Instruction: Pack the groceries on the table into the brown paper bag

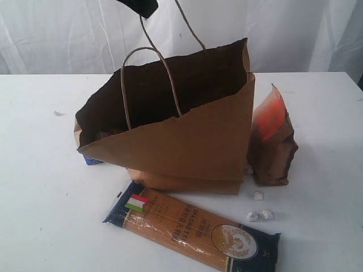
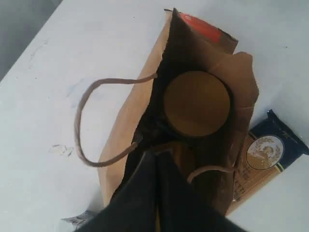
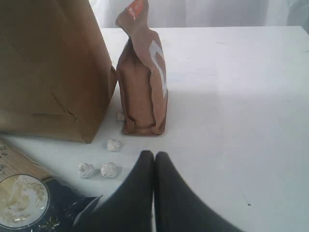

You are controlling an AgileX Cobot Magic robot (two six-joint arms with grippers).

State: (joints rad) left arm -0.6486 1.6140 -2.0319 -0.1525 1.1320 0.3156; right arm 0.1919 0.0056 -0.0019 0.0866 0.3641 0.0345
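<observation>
My left gripper (image 2: 157,157) is clenched on a rope handle and hangs over the open paper bag (image 1: 193,136) mid-frame. There's a gold-lidded jar (image 2: 196,104) inside it. My right gripper (image 3: 154,157) is clenched empty, low over the table (image 1: 45,198). The spaghetti pack (image 1: 190,229) lies bottom center, and the pouch (image 1: 273,141) stands just right of the bag.

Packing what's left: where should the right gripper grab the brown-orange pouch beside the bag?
Probably grip the brown-orange pouch by its pinched upper part, under the orange top, from the open side away from the brown paper bag. It stands upright and narrows upward; the bag crowds its other side. The shut right gripper must open first.
</observation>
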